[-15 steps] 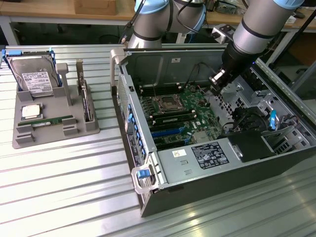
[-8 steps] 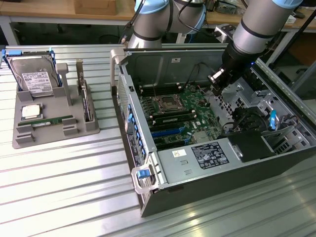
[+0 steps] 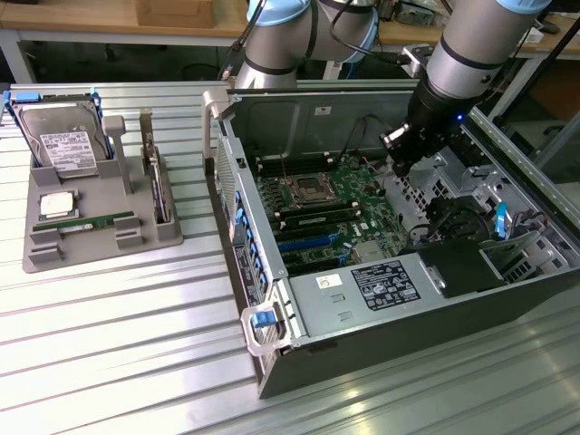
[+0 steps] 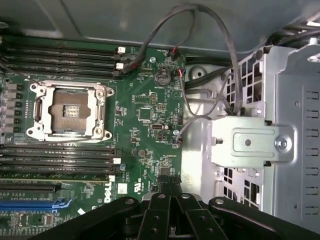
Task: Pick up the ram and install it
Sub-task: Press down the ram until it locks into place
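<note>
While the arm [image 3: 471,54] reaches into the open computer case [image 3: 381,299] at about 2 o'clock in the exterior view, its tool [image 3: 410,149] hangs above the motherboard [image 3: 331,213] with its tip lost against dark cabling; the jaws are clenched shut. From the wrist view, black linkage of the tool [image 4: 170,212] crosses the near edge and hides part of the board beneath it; nothing can be seen gripped there. Beyond it lie the empty processor socket [image 4: 67,110], rows of dark memory slots [image 4: 57,160], looping cables [image 4: 200,30] and a silver perforated drive cage [image 4: 270,130], cut off at the frame edge. The ram [image 3: 86,222] rests well apart from the tool, at about 9 o'clock in the exterior view, standing on its long edge in the front slot of a grey holder tray [image 3: 36,258] on the ribbed metal surface [image 3: 127,362]. Just behind it sits the square processor chip [image 3: 56,204], and farther back the hard drive [image 3: 62,145] with its white label. A second thin board [image 3: 159,186] stands on edge in the tray, hard to make out.
</note>
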You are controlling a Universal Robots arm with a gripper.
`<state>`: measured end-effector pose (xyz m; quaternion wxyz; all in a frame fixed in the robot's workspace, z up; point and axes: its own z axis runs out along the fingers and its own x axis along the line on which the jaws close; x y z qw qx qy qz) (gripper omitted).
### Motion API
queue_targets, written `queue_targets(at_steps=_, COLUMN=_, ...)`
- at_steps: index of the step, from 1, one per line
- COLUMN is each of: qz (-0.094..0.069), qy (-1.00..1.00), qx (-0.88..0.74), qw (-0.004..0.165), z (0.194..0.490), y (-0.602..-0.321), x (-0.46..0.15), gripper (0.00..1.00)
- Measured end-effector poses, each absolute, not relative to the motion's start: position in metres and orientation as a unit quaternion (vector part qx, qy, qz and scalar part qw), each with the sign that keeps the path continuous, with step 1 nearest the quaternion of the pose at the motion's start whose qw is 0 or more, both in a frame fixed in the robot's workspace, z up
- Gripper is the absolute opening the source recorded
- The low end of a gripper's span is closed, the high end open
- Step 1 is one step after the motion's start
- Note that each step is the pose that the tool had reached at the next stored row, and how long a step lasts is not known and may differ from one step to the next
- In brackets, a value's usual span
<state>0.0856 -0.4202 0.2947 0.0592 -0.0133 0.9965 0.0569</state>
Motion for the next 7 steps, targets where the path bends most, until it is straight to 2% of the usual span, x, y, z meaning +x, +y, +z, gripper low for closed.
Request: queue_targets(at_steps=7, qz=0.055, qy=0.996, qx=0.017, qw=0.061, z=0.2947, y=-0.4202, x=0.0856, gripper=0.11)
